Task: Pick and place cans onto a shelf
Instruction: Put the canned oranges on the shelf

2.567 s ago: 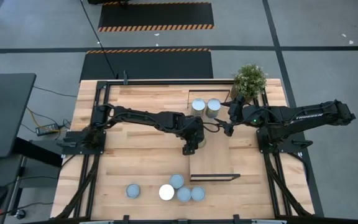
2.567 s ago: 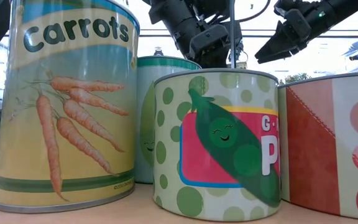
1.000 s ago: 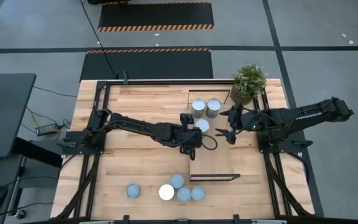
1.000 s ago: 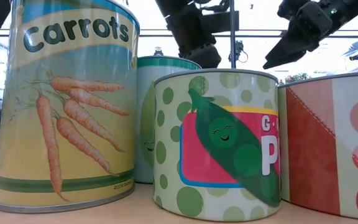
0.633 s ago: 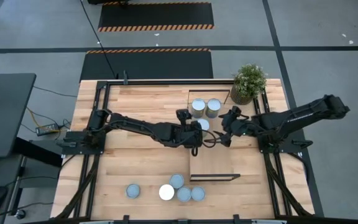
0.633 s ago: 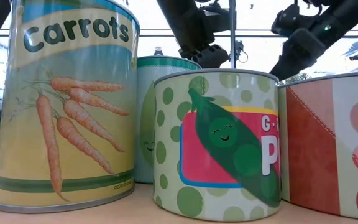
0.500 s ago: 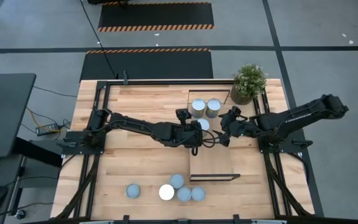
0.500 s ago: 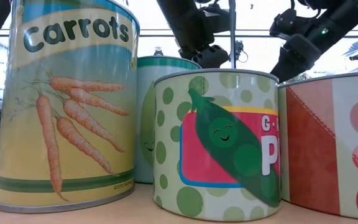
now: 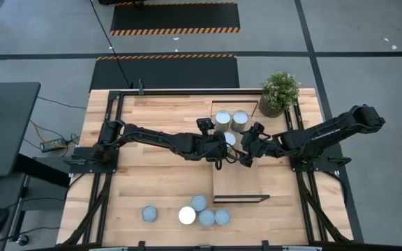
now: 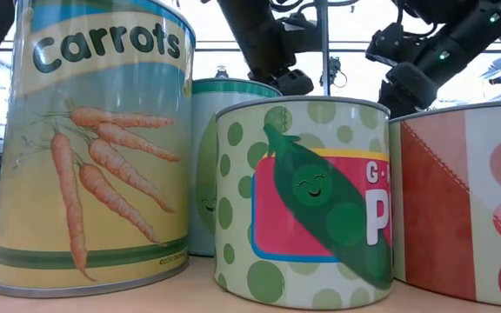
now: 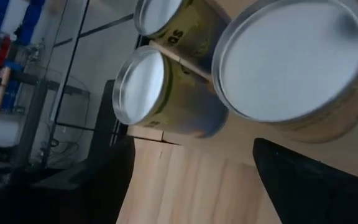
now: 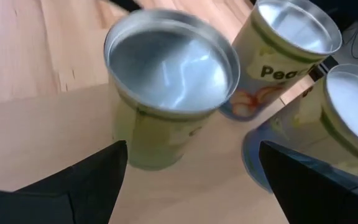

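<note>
Three cans stand on their bases on the light-wood shelf (image 9: pixel 241 178): two side by side at its far end (image 9: pixel 222 118) (image 9: pixel 239 120), and a third (image 9: pixel 229 139) just nearer. My left gripper (image 9: pixel 218 150) (image 11: pixel 194 186) is open at the third can's near-left side, clear of it. My right gripper (image 9: pixel 245 155) (image 12: pixel 191 180) is open on that can's right; the can (image 12: pixel 169 93) lies ahead of its fingertips, apart from them. Several more cans stand on the table near its front edge (image 9: pixel 198 203).
A potted plant (image 9: pixel 280 90) stands by the shelf's far right corner. The front cans fill the low view, among them a carrots can (image 10: pixel 94 148) and a peas can (image 10: pixel 307 200). Bare tabletop (image 9: pixel 152 181) lies left of the shelf.
My right gripper has come down and toward the table's front, up to the third can, staying open. My left gripper has turned at the wrist while rising and moving toward the table's far side. The three cans on the shelf have not moved.
</note>
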